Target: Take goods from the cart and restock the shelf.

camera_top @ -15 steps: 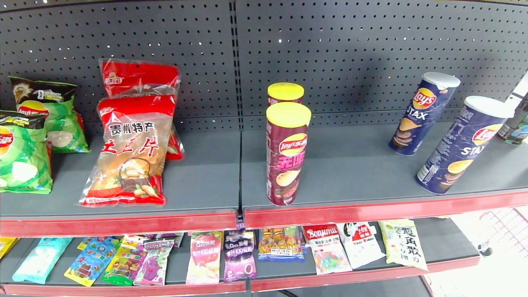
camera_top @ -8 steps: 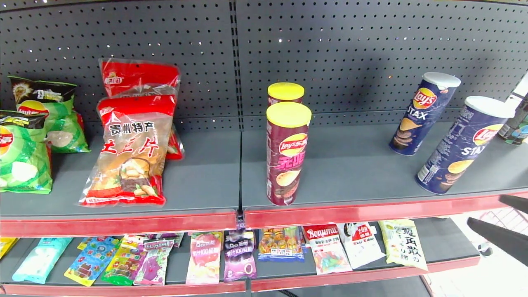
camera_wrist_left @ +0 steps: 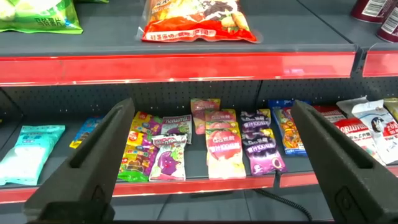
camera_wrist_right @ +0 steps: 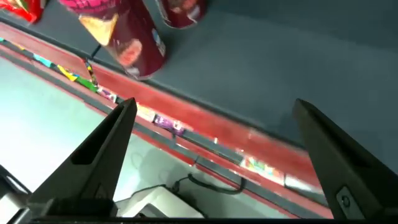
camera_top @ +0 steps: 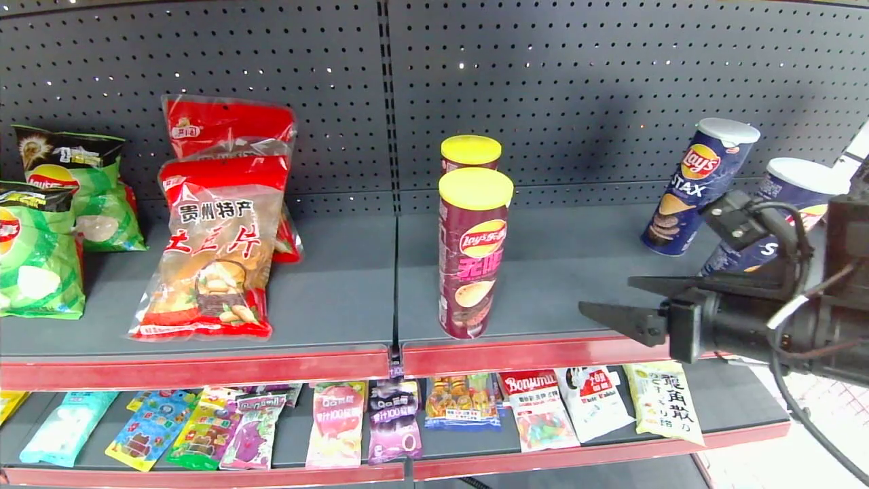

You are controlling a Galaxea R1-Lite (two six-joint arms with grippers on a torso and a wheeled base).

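- The black right end effector [camera_top: 606,295] is held level in front of the red front edge of the grey metal upper shelf [camera_top: 577,272], to the right of the front maroon can. Its two fingers are spread wide, and the right wrist view shows the shelf edge through the gap.
- The black left end effector [camera_wrist_left: 211,106] faces the lower shelf [camera_wrist_left: 186,186]. Its fingers are spread wide and frame a row of small coloured candy packets [camera_wrist_left: 217,146] standing there.
- A maroon cylindrical chip can with a yellow lid [camera_top: 473,255] stands upright near the front edge of the upper shelf.
- A second maroon can [camera_top: 470,152] stands directly behind it, with just its lid and top rim exposed.
- A dark blue chip can with a white lid [camera_top: 696,187] stands toward the right of the upper shelf.
- A second dark blue can [camera_top: 791,185] beside it is largely covered by the right arm and its cabling, and its base is hidden.
- Two red-and-clear snack bags [camera_top: 214,251] lean one behind the other on the left half of the upper shelf. The rear bag is half covered.
- Two green crisp bags [camera_top: 41,265] sit at the far left. The front one is cut off by the edge of the head view.
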